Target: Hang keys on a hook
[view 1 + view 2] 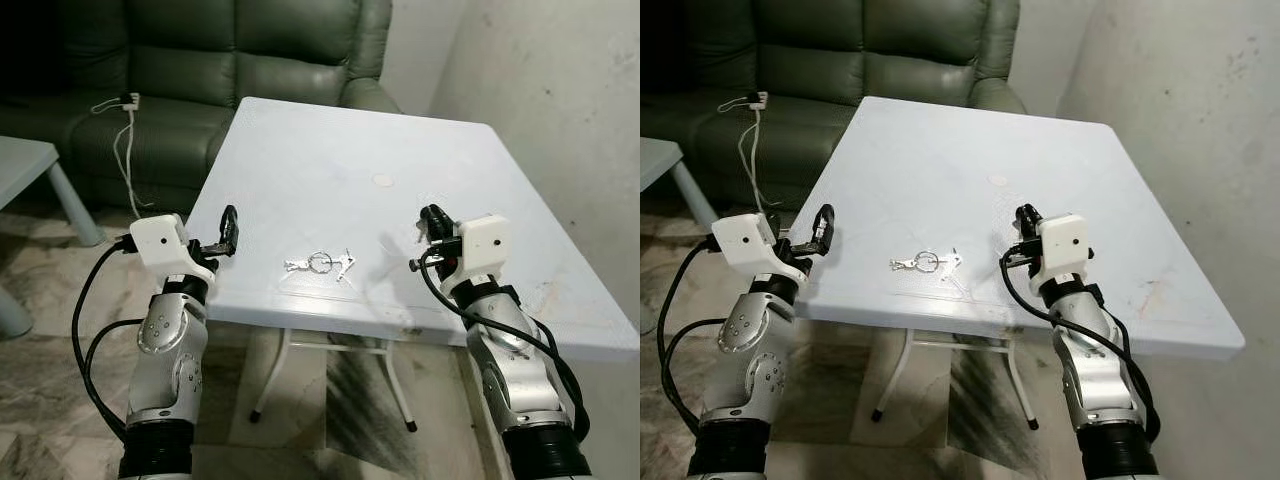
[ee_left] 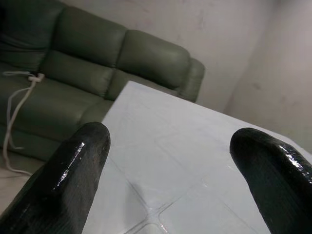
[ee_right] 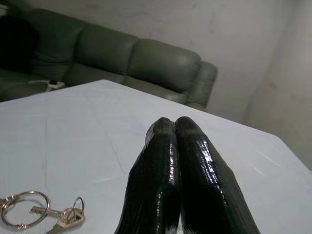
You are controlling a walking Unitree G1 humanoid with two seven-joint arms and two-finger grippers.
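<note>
Lying keys: a small silver bunch of keys [image 1: 320,264] on thin metal rings, flat on the table near its front edge, at 6 o'clock from the table's middle and between the two grippers.
Table: white square plastic table [image 1: 330,160] with a smooth, faintly scuffed top, a round moulded mark near its middle, and thin white metal legs.
Left gripper: the left gripper [image 1: 229,232] sits at 9 o'clock from the keys, over the table's left edge; its two glossy black rounded fingers [image 2: 68,175] are spread wide apart and hold nothing.
Right gripper: the right gripper [image 1: 432,222] sits at 3 o'clock from the keys, over the tabletop; its shiny black fingers [image 3: 161,180] are pressed together side by side with a small silver key between them.
Arms: silver metal forearms, each with a white boxy wrist block and looping black cables.
Sofa: dark green padded leather sofa [image 1: 200,70] at 12 o'clock, behind the table.
Cable: white cord [image 1: 125,140] draped over the sofa seat.
Floor: glossy marbled tile.
</note>
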